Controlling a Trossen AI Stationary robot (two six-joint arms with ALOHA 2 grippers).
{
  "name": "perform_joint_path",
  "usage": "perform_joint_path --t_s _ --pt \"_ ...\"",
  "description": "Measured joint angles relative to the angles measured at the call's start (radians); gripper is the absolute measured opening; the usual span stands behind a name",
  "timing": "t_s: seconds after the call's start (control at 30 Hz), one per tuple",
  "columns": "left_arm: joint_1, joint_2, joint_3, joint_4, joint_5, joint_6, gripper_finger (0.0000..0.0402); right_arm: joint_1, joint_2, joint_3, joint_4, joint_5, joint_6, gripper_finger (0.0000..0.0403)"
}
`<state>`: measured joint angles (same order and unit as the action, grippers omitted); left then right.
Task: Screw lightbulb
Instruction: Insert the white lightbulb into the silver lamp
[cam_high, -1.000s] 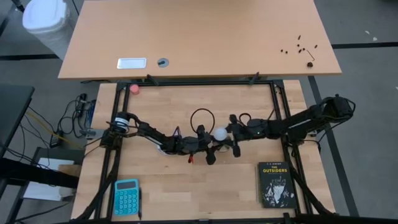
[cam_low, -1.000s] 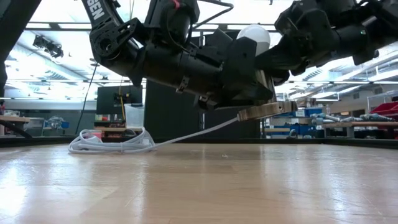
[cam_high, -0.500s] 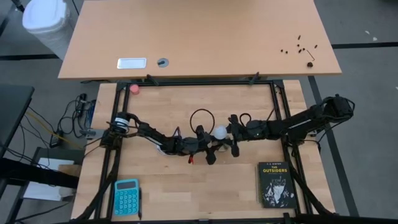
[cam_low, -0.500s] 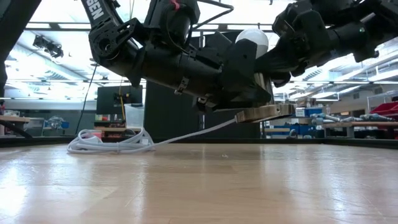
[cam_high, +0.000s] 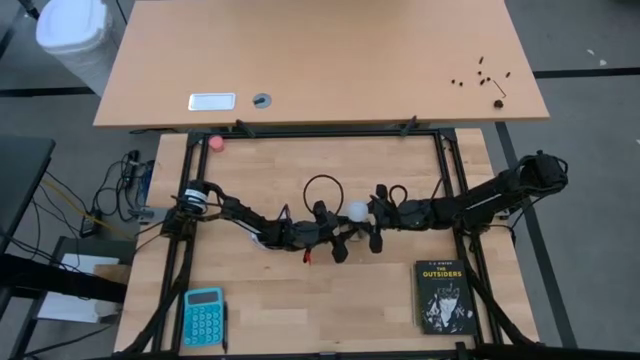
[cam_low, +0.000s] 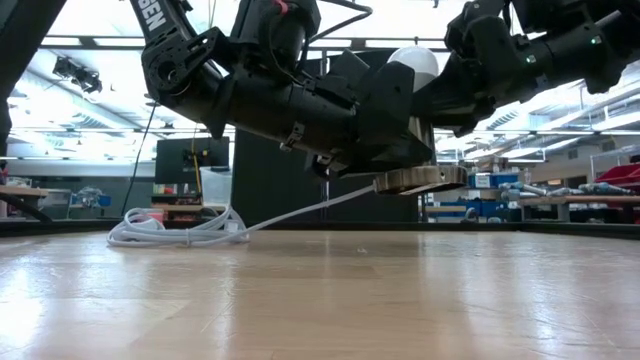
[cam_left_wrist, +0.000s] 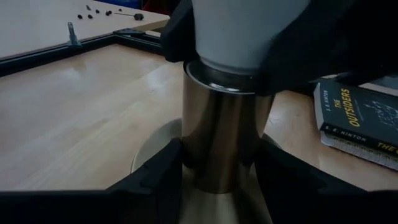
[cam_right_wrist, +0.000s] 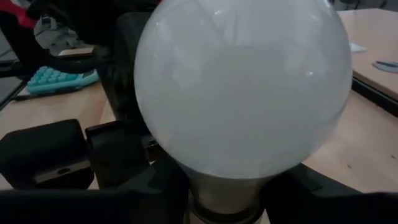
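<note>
A teal calculator (cam_high: 204, 315) lies at the near left corner of the wooden table (cam_high: 270, 300), and a dark paperback book (cam_high: 443, 296) titled "The Outsiders" lies at the near right. A small pink ball (cam_high: 216, 143) rests by the far left edge. A white cord (cam_low: 180, 228) lies coiled on the table. Beyond it stands a larger desk (cam_high: 320, 60) carrying a white tray (cam_high: 211, 101) and scattered small dark screws (cam_high: 482, 75).

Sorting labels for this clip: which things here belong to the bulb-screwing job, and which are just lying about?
In the job:
lightbulb
metal socket with white cord
left gripper, clamped on the socket
right gripper, on the bulb's neck

Lying about:
book
calculator
pink ball
</note>
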<state>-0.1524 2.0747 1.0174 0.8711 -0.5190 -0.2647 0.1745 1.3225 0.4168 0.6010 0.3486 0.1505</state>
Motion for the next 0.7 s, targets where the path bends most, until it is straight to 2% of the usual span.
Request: perform_joint_path --t_s 0.43,0.57,0.7 --pt "0.002 0.0 0.002 0.008 -0.008 -0.004 0.0188 -0.037 -0.035 -0.002 0.003 -0.13 -0.019 0.0284" --pt "0.003 -0.002 0.003 0.008 -0.005 -0.004 0.0188 -0.054 -0.048 -0.002 0.004 -0.176 -0.02 0.0294" --pt "0.003 -0.002 0.003 0.005 0.002 -0.004 0.0188 -0.058 -0.048 0.009 -0.024 -0.178 -0.043 0.0291"
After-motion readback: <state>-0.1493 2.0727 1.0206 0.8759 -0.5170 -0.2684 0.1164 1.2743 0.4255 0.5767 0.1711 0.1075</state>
